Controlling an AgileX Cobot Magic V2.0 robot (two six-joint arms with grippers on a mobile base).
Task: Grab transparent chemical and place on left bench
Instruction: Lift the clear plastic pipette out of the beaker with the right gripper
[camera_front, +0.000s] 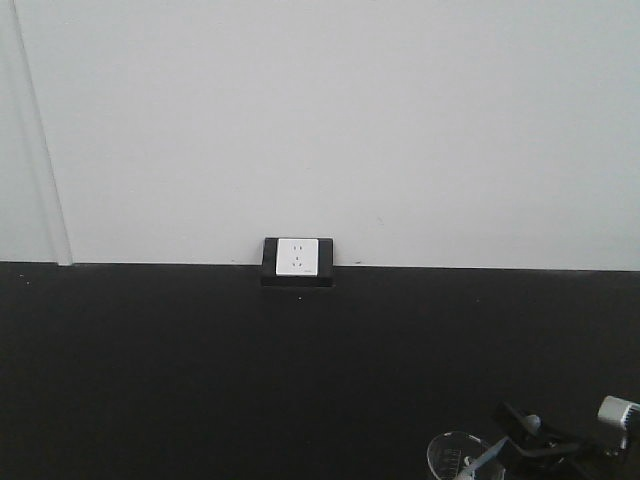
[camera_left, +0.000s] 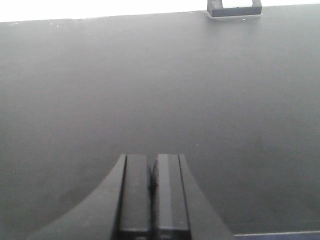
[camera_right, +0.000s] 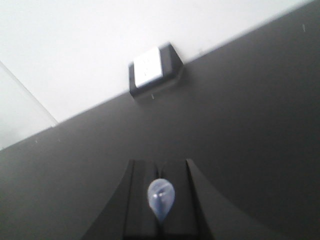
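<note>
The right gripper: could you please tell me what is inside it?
A pale bluish dropper bulb shows at the gap between the right gripper's fingers; whatever lies beneath is covered.

Left gripper (camera_left: 152, 160) is showing two flat black fingers (camera_left: 135, 195) rising from a flared black housing. Right gripper (camera_right: 160, 167) is showing the same black build; a silver-grey cylinder (camera_front: 618, 410) is capping its arm.

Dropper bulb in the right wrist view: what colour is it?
The dropper bulb is pale translucent bluish-white, clearest in the right wrist view.
</note>
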